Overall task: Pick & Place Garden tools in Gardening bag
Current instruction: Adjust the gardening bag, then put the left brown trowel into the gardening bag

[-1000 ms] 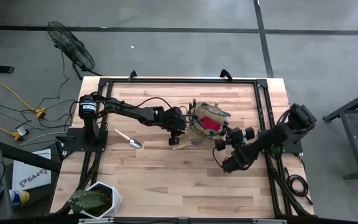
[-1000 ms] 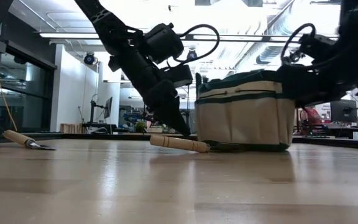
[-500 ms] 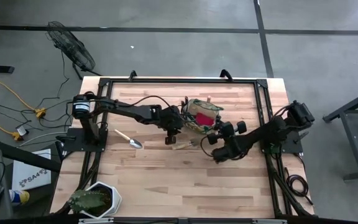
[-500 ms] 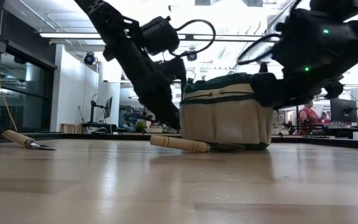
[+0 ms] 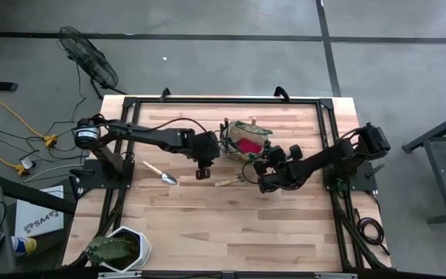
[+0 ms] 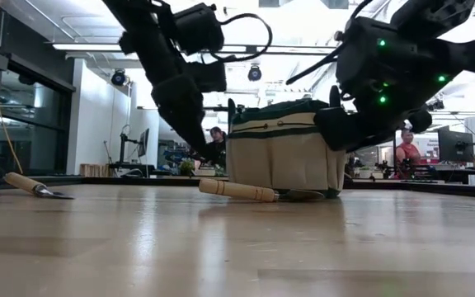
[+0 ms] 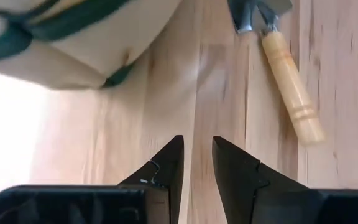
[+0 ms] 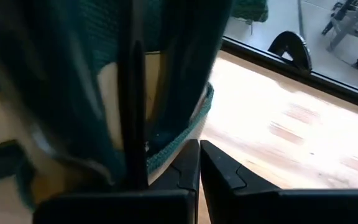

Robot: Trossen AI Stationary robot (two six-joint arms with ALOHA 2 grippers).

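We see left gripper (image 7: 196,163) slightly parted, empty | wooden-handled metal trowel (image 7: 283,71) just ahead, handle pointing back at us | right gripper (image 8: 199,163) closed against khaki-tan fabric bag (image 5: 246,139)

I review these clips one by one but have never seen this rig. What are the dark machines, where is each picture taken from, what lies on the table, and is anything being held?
The dark machines are two robot arms bolted to a wooden table. One picture looks straight down, one looks level across the tabletop, and two come from cameras on the arms' wrists.

Near the middle stands a tan garden bag with green trim and something red inside. Beside it lies a wooden-handled tool. A trowel lies farther left, and a plant pot sits at the near left corner.

The left gripper hangs over bare wood next to the bag, fingers slightly apart, holding nothing. The right gripper is shut and pressed up against the bag's side; whether it pinches the fabric cannot be told.
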